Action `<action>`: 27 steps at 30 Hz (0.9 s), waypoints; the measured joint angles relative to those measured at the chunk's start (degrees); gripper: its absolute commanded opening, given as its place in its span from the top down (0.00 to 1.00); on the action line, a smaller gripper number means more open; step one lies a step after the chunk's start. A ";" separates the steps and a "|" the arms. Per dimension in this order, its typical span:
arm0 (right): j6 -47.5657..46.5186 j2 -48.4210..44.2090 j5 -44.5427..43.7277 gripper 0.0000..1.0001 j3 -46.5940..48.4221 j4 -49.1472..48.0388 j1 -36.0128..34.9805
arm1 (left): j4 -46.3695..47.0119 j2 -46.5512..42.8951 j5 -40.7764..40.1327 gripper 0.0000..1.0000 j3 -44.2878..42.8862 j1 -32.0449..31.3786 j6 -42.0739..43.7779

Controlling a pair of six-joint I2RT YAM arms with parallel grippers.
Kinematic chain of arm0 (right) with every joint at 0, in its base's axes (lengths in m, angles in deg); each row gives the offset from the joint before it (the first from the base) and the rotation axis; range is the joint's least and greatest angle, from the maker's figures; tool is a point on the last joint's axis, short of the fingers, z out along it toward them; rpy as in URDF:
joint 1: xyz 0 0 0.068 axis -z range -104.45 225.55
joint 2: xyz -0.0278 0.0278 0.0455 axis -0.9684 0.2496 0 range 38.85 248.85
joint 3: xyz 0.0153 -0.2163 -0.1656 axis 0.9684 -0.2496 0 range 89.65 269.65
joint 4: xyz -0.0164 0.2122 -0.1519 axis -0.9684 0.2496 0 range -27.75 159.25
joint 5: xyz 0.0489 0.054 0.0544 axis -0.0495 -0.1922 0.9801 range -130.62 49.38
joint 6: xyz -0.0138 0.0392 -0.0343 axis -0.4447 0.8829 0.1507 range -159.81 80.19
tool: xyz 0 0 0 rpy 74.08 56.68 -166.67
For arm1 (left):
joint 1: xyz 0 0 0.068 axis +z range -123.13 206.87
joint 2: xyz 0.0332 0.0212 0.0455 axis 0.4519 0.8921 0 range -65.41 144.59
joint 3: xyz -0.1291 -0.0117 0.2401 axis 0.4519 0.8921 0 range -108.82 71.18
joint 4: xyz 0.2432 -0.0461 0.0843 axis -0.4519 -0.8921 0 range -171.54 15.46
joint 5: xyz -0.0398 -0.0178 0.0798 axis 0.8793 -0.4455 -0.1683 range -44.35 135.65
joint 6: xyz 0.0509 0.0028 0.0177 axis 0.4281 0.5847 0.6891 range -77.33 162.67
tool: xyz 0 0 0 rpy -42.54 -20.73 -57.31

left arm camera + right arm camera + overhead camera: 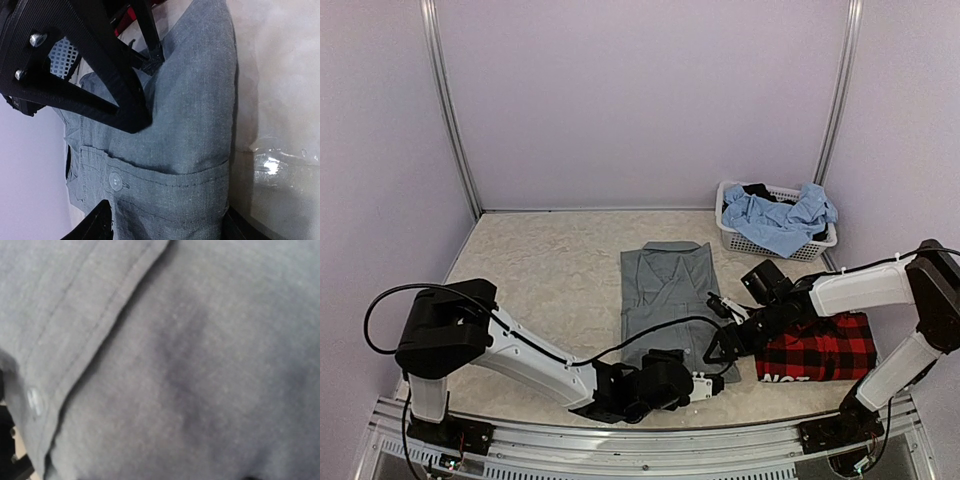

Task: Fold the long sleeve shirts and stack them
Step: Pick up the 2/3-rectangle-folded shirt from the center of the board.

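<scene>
The grey collared shirt (663, 298) lies folded in the middle of the table, collar to the far side. My left gripper (706, 386) is at its near edge. In the left wrist view the pocket and a button of the grey shirt (190, 150) lie between its two fingers (95, 226), which stand wide apart. My right gripper (723, 335) is at the shirt's right edge. The right wrist view is filled by grey shirt cloth (190, 370), and its fingers are hidden. The red-and-black plaid shirt (820, 350) lies folded to the right, under the right arm.
A white basket (738, 238) with blue garments (780, 218) stands at the back right. Purple walls close in the table on three sides. The metal rail with the arm bases (620, 440) runs along the near edge.
</scene>
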 measured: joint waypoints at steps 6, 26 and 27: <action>0.00 0.02 0.07 0.34 -0.02 0.00 0.00 | 0.87 1.38 0.28 0.55 -0.83 0.02 -0.13; -0.24 -0.96 -0.72 0.33 0.26 2.12 0.37 | -8.98 1.27 7.61 1.00 -4.07 0.70 -3.30; -0.26 -1.51 -1.11 0.33 0.57 3.10 0.39 | -10.43 1.27 8.31 1.00 -4.85 0.83 -3.78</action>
